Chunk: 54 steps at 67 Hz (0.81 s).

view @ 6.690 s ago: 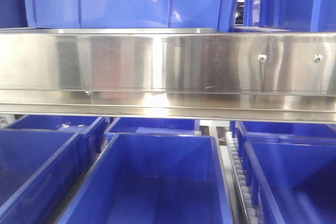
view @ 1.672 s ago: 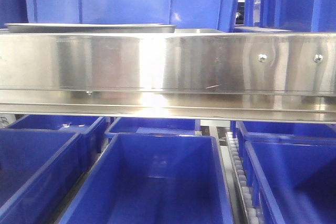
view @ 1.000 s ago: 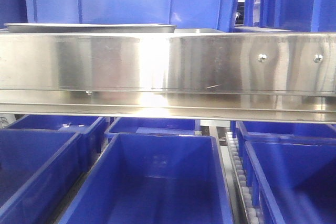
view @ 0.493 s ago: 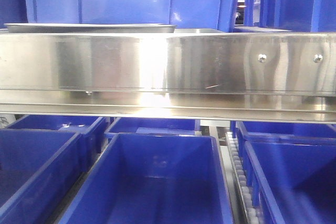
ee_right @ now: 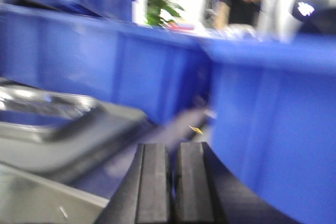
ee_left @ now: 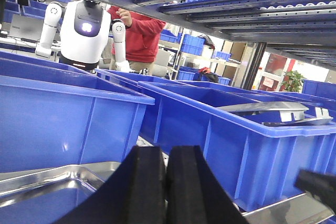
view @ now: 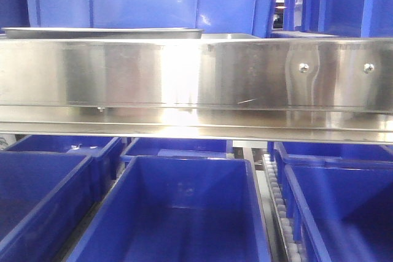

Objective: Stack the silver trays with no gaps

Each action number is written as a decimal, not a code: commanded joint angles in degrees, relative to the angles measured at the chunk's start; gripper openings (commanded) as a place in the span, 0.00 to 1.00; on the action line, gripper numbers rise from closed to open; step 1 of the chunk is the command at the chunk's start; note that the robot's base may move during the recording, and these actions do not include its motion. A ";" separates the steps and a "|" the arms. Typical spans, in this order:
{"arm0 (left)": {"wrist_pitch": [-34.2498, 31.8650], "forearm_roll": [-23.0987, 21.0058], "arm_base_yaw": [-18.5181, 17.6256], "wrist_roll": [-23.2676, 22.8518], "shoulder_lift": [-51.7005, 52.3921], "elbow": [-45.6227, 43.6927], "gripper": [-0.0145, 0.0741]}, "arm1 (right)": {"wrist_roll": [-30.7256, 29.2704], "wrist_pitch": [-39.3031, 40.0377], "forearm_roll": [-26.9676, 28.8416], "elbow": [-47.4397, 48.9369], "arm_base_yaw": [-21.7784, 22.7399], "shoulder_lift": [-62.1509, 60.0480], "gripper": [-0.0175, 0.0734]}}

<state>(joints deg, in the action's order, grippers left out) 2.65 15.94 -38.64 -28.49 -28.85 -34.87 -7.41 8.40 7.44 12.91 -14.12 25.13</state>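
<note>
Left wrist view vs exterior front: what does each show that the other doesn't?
Left wrist only: the left gripper, pads together and empty, a silver tray lying close below it, a white humanoid robot and a person in red behind. Exterior front only: the steel shelf rail with its screws, a tray rim edge-on above it, empty bins underneath. Both: blue bins and a silver tray.

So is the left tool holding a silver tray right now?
No, the left tool has its black pads pressed together with nothing between them, and the silver tray lies below and to its left.
</note>
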 commanded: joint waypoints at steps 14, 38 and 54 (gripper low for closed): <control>-0.65 0.22 -0.33 -0.20 0.39 -0.04 0.17 | 0.74 -6.79 0.62 -9.17 10.65 -17.01 0.17; -0.61 0.22 -0.33 -0.20 0.51 -0.04 0.17 | 0.74 -10.98 -2.42 -12.91 12.99 -25.13 0.17; -0.61 0.22 -0.33 -0.20 0.51 -0.04 0.17 | 0.74 -11.43 -2.42 -12.91 12.99 -25.13 0.17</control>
<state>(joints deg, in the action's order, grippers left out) 2.76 15.94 -38.64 -28.49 -28.71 -34.77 -6.63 -3.69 5.55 -0.02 -1.43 0.31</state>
